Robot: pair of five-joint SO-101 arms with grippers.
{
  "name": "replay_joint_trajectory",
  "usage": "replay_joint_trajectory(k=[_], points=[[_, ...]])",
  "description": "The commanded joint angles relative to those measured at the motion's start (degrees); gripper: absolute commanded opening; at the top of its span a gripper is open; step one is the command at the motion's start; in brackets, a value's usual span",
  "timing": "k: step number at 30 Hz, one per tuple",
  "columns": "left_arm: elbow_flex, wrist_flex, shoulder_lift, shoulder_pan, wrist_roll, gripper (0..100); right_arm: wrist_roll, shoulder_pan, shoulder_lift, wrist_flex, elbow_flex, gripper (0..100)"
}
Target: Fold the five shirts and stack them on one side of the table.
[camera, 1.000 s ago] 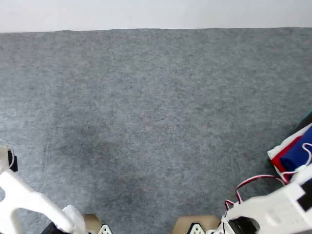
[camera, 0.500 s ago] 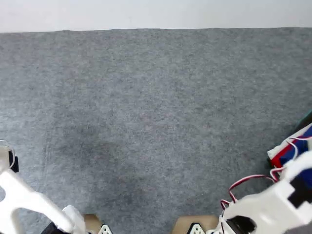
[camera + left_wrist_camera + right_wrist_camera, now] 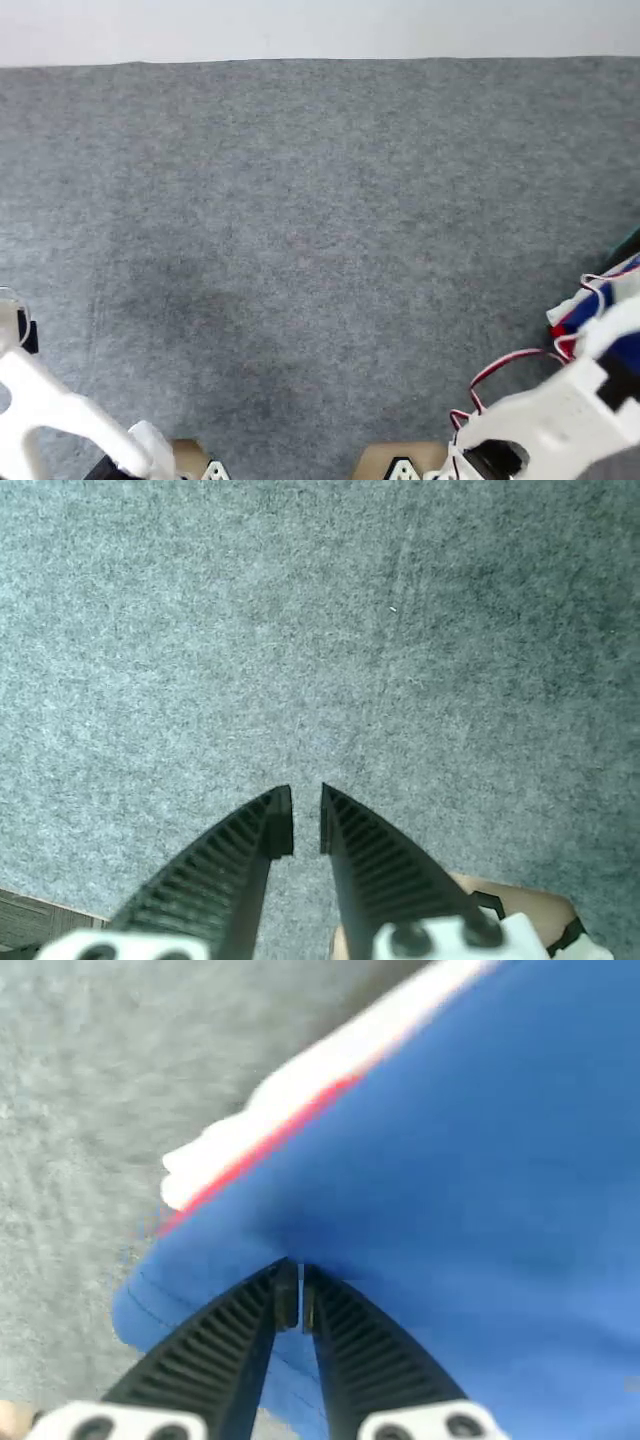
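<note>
Right gripper (image 3: 293, 1295): tips together, down on the top blue shirt (image 3: 450, 1190) near its folded edge; can't tell whether any cloth is pinched. Left gripper (image 3: 306, 825): tips a narrow gap apart, nothing between, hanging over bare grey felt mat (image 3: 300, 630). Shirt stack (image 3: 572, 318) at right edge of the high view, just below mid-height, partly under the right arm (image 3: 560, 415). Blue shirt on top, plain and smooth, stitched hem along the edge. Thin red layer (image 3: 270, 1140) under it, then white layer (image 3: 300, 1080) sticking out past both. Dark green sliver (image 3: 632, 240) at the frame edge just above the stack. Left arm (image 3: 50, 410) in the lower left corner, well apart from the stack.
</note>
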Motion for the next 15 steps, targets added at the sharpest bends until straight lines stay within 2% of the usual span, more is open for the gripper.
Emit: replay_joint_trajectory(k=[1, 6, 15], points=[[-0.40, 0.18, -1.67, 0.53, -0.62, 5, 2.99, 4.79, -7.43, 1.63, -6.33, 1.4], [-0.40, 0.18, -1.67, 0.53, -0.62, 5, 8.44, 10.07, -7.69, 2.07, -6.51, 1.5], [-0.22, 0.18, -1.67, 0.53, -0.62, 5, 8.70, 15.25, 4.53, -0.57, -2.90, 1.5]])
